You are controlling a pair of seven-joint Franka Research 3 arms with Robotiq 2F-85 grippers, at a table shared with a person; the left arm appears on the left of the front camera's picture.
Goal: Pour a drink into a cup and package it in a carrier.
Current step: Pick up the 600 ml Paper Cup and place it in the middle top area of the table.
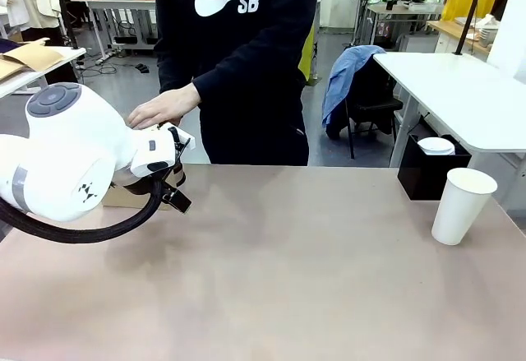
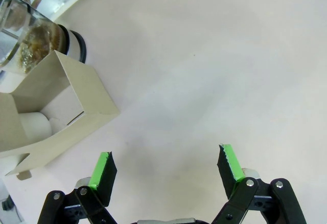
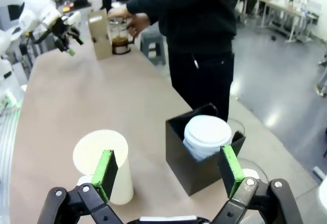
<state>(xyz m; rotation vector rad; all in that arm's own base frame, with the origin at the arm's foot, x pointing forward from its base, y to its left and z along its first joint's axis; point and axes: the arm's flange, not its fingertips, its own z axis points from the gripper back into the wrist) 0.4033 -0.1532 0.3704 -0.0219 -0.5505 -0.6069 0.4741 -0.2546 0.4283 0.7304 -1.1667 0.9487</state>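
Gaping, left hand (image 2: 166,155) and right hand (image 3: 167,153) hold nothing.

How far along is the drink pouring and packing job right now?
Done: nothing yet; the cup looks empty, unlidded, far from the carrier. In hand: the person's hand rests on the pitcher holding the drink. The left gripper and right gripper are open, empty. Left: pouring, then loading the carrier.

Black box (image 3: 195,175) of white lids (image 3: 207,133) near the table's (image 1: 288,279) edge
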